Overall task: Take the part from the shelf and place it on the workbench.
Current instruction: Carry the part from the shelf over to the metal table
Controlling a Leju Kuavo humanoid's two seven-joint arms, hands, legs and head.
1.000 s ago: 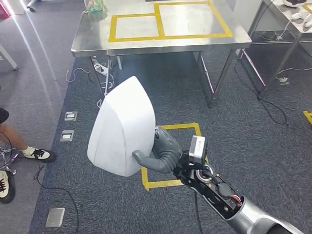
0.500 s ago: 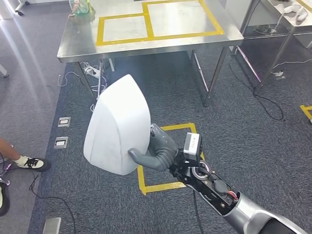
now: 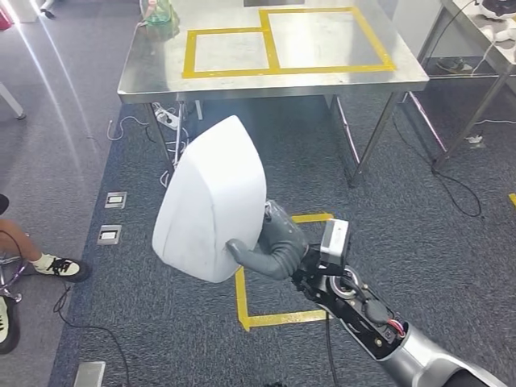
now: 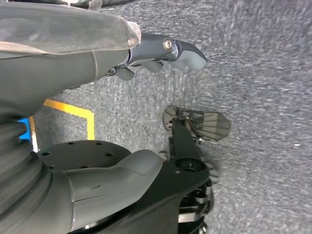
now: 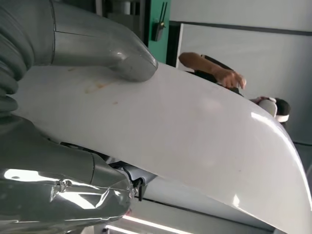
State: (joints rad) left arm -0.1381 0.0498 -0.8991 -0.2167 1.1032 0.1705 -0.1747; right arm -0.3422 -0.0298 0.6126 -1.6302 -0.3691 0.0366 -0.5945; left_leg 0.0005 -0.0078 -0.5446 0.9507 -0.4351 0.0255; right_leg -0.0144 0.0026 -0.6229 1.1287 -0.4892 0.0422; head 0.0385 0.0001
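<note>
- Part (image 3: 210,201): one large white shell, smooth and glossy, rounded at the top with a flat sloping face; it was held up in the air above the dark carpet (image 3: 426,266), short of the workbench (image 3: 146,76).
- Right hand (image 3: 274,250): grey, with its thumb pressed across the shell's lower edge and its fingers behind, gripping the part; the silver arm reached up from the lower right of the head view.
- Left hand (image 4: 121,58): hung over the carpet, its fingers apart and holding nothing.
- Workbench: one steel table with a shiny top marked by two yellow tape rectangles (image 3: 292,40) side by side; a green bundle (image 3: 160,14) sat at its far left corner.
- Floor: one yellow tape square (image 3: 274,314) lay below the right hand, and two metal floor sockets (image 3: 113,216) lay to the left.
- A person's shoe (image 3: 60,266) rested at the carpet's left edge.
</note>
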